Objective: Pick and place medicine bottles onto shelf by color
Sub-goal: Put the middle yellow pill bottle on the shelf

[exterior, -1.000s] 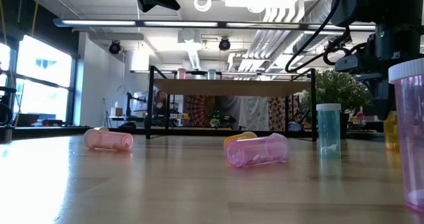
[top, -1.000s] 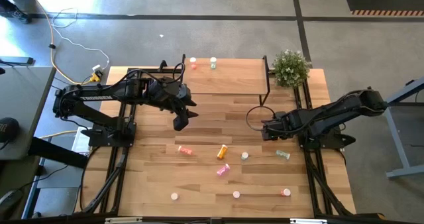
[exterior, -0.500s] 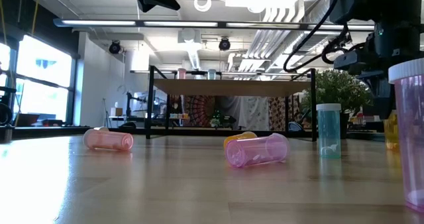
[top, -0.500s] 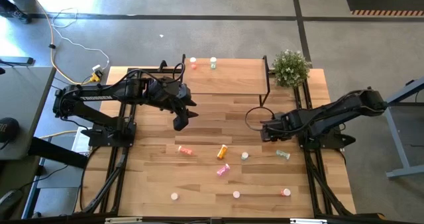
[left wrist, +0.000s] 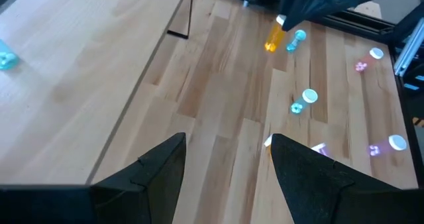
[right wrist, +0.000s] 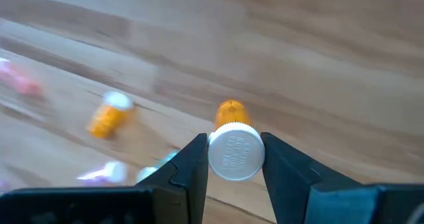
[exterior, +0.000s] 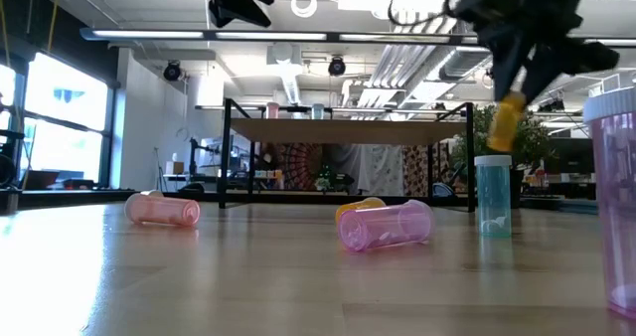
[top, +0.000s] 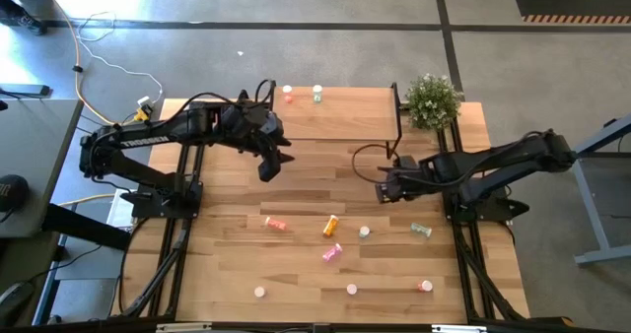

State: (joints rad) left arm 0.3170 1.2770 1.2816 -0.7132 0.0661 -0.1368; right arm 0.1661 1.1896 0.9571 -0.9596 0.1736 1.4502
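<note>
Orange bottle (right wrist: 232, 144) clamped in right claw (top: 385, 188), seemingly clear of shelf (top: 345, 116) edge

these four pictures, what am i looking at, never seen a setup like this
Two robot arms work at a wooden table. One picture looks straight down from above, one looks level across the tabletop, and two come from cameras on the arms' wrists. Small pill bottles lie scattered on the table, such as a pink bottle on its side. At the far end stands a low shelf with two bottles already on it, beside a plant. The right gripper has its jaws shut on an orange bottle, held by the cap above the table. The left gripper hangs open and empty near the shelf.
</note>
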